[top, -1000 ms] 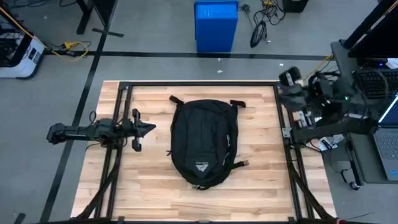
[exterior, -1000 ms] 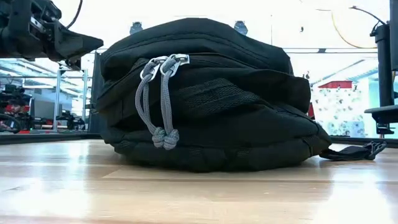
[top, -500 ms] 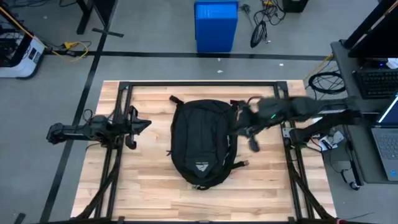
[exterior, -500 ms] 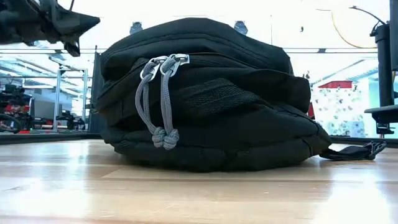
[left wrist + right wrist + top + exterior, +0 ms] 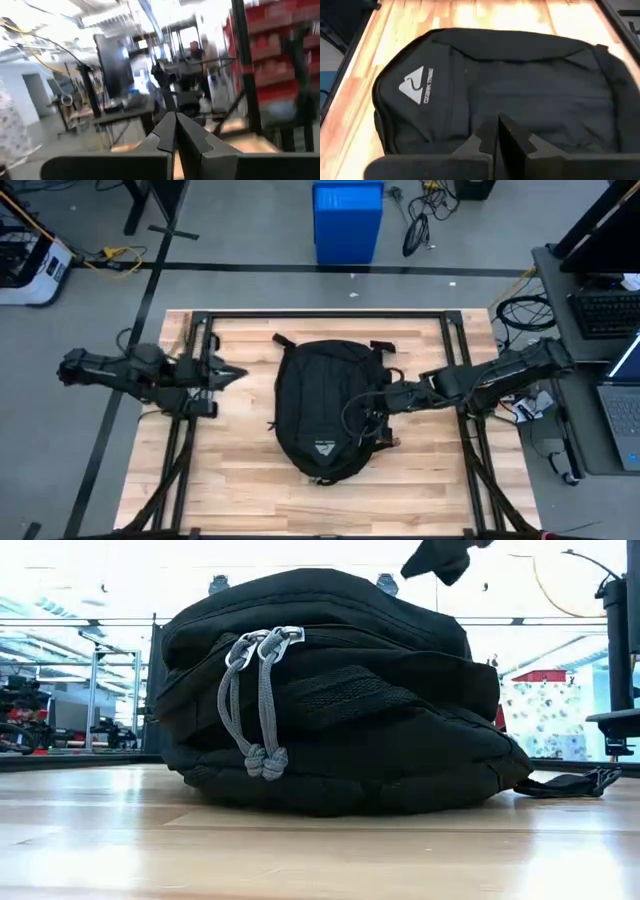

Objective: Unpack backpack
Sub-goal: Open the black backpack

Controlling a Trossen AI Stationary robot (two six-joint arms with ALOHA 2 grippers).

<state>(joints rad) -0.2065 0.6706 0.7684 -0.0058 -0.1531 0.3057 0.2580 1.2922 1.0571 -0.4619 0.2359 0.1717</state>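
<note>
The black backpack (image 5: 322, 408) lies flat on the middle of the wooden table, its white triangular logo patch (image 5: 413, 86) facing up near the near end. Two grey cord zipper pulls (image 5: 262, 700) hang down its near end. My right gripper (image 5: 497, 120) is shut and hovers over the backpack's right half (image 5: 362, 410), clear of the fabric in the low view (image 5: 440, 558). My left gripper (image 5: 175, 116) is shut and hangs in the air over the table's left part (image 5: 240, 372), well away from the backpack.
A black metal frame (image 5: 320, 315) runs around the table top. A loose strap with a buckle (image 5: 575, 783) lies on the wood right of the backpack. A blue bin (image 5: 347, 222) stands on the floor beyond the far edge, and a laptop (image 5: 625, 410) to the right.
My right arm has swung in from beyond the table's right edge toward the left and now reaches over the backpack's right half. My left gripper has risen out of the low view. The backpack has not moved.
</note>
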